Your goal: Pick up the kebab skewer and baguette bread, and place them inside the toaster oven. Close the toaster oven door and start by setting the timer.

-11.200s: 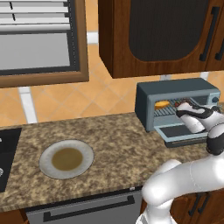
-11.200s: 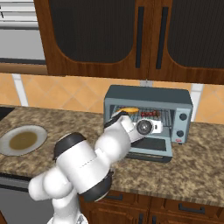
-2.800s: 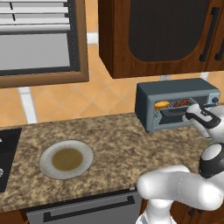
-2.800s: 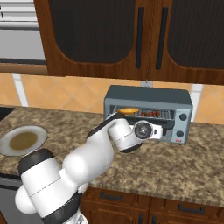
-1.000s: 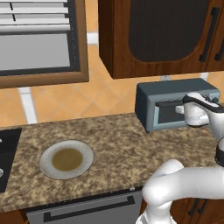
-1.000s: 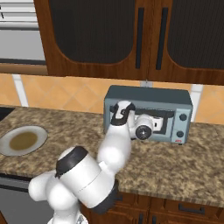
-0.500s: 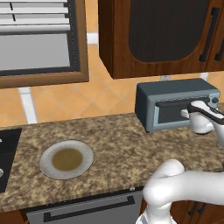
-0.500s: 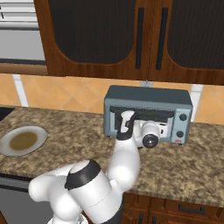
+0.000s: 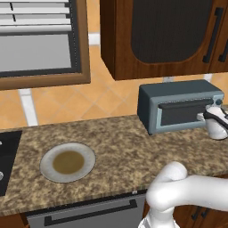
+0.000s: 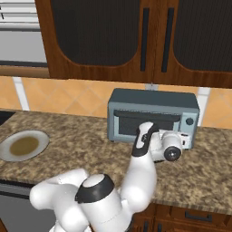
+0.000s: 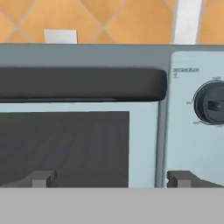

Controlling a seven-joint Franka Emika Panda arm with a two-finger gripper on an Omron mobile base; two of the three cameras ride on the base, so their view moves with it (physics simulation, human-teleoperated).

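Door [image 11: 65, 144]: shut flush against the oven [image 10: 153, 105], dark glass facing the hand, bar handle [image 11: 83, 84] running crosswise above the pane.
Upper knob: on the pale panel at the oven's right edge, up and to the right of the fingertips in the hand view.
Gripper [image 11: 111, 178]: spread wide, holding nothing, one tip [image 11: 41, 178] low before the glass, the other [image 11: 181, 178] low on the panel beside the door frame.
Key relation: upper knob outside the span of the tips, beyond the right one and higher; handle's long axis lying across the view, parallel to the line between the tips.
Next move, by judgement: shift right and down to centre the lower knob between the tips, then close and turn for the timer.
Food: behind dark glass, cannot tell from here.
Counter [image 9: 116, 142]: plate [image 9: 67, 162] sitting well left of the oven, apart from the action.
Hand [image 10: 165, 146]: right in front of the oven face, near the panel side.
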